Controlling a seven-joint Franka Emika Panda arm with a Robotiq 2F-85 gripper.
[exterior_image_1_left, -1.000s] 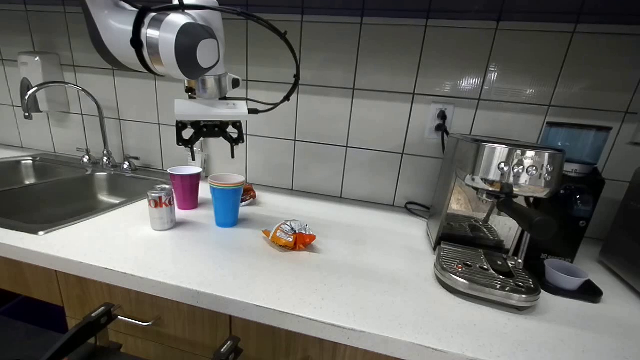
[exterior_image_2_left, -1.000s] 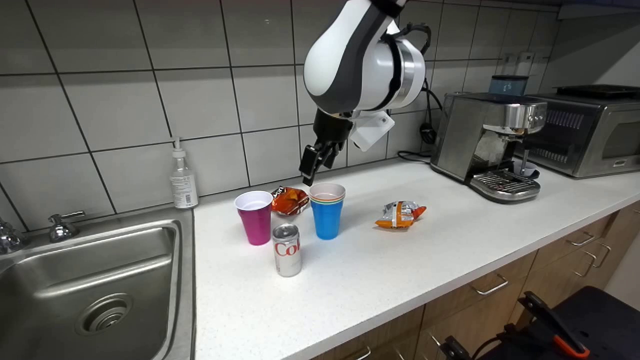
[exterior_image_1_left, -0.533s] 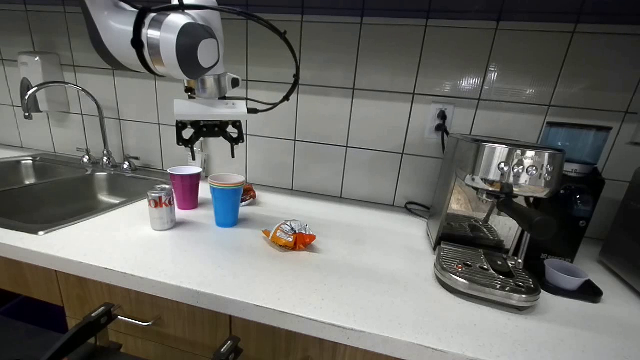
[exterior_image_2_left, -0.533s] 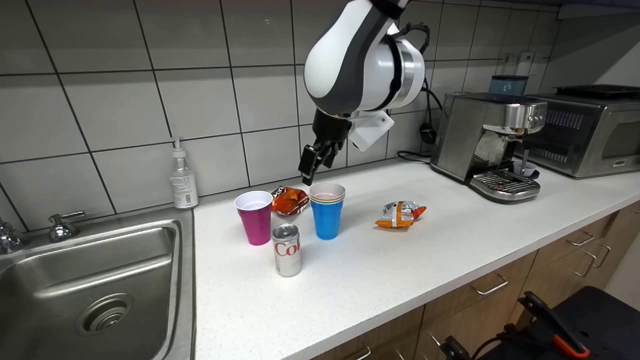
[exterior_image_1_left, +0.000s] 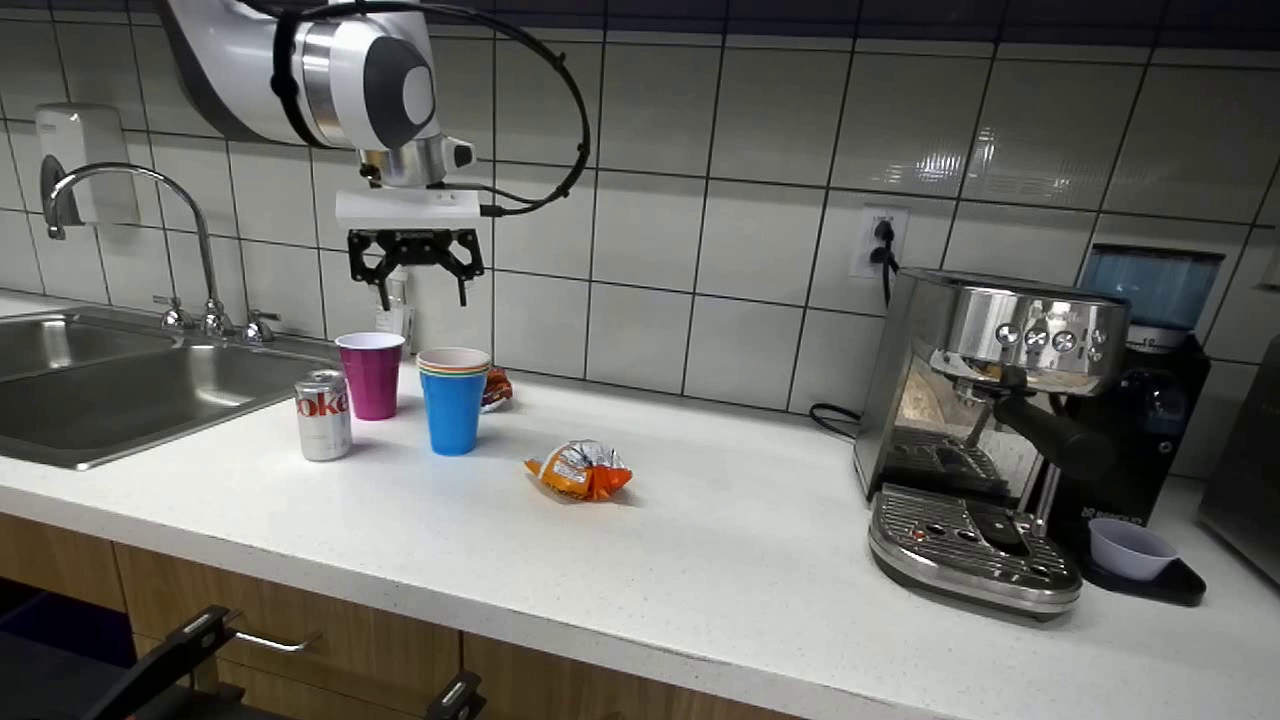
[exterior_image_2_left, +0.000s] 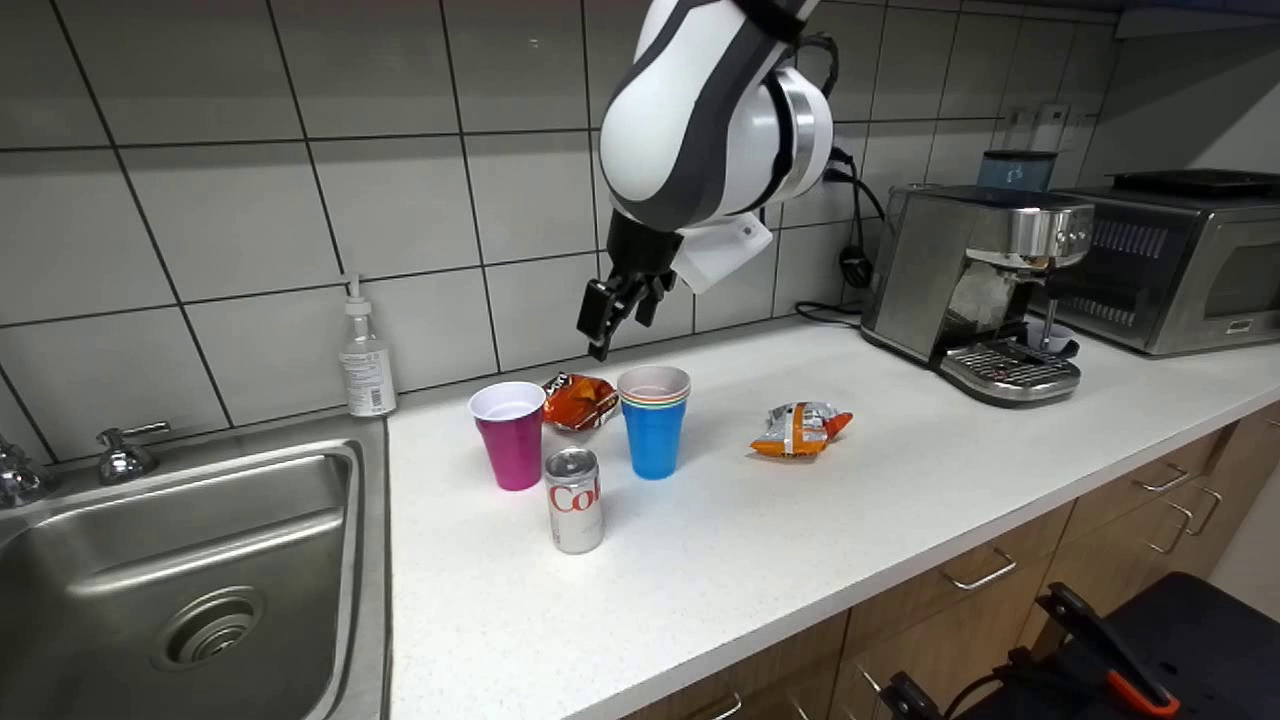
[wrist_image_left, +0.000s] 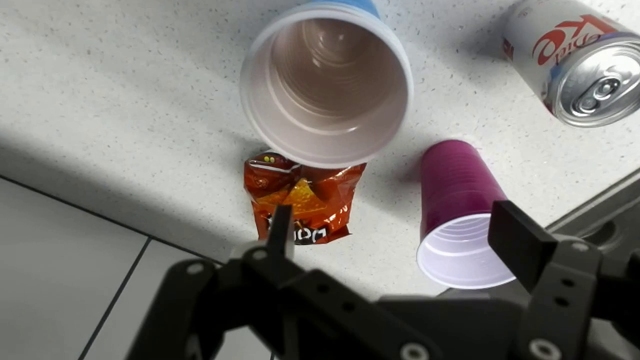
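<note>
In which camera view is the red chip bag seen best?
The wrist view: there the red chip bag is largest and its lettering shows, though the cup stack and gripper cover parts. An exterior view shows most of the bag, smaller; in an exterior view only one end shows past the cup stack.

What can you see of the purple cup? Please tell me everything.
The purple cup has a white rim and a white, ringed inside; it looks like plastic. It stands upright on the counter, narrowing toward its base, between the sink and the blue cup. Only the counter visibly touches it; the open gripper is higher, apart from it. Its inner bottom is hidden.
</note>
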